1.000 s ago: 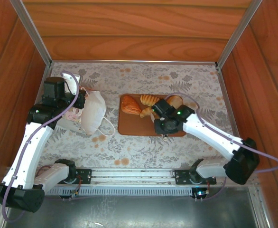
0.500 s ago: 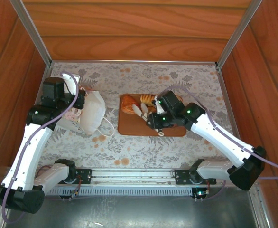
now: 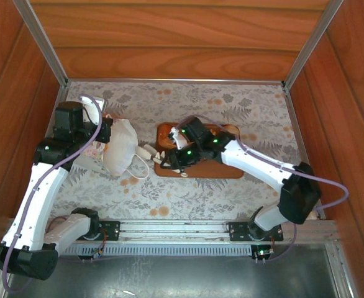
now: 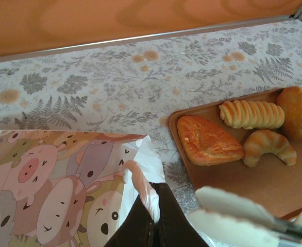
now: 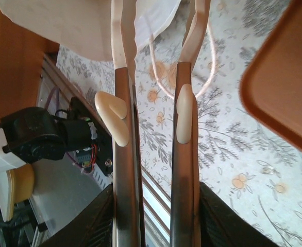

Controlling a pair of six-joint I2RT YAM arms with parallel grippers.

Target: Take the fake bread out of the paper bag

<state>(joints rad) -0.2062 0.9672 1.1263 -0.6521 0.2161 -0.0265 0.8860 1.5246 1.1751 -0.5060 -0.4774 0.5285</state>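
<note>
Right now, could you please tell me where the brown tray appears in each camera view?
Top external: the brown tray is at centre.
Left wrist: lower right.
Right wrist: upper right corner.
Shared landmark: the paper bag, left of the tray in all three.

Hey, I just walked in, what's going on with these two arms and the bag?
The robot is unpacking a paper bag. The left gripper has its jaws shut on the bag's handle, holding it at the table's left. The right gripper sits between the bag and the brown tray, jaws part open, holding a pair of tongs, pointing toward the bag. Four toy pastries lie on the tray: a flat turnover, a ridged roll, a croissant and a bun. What remains inside the bag is hidden.
</note>
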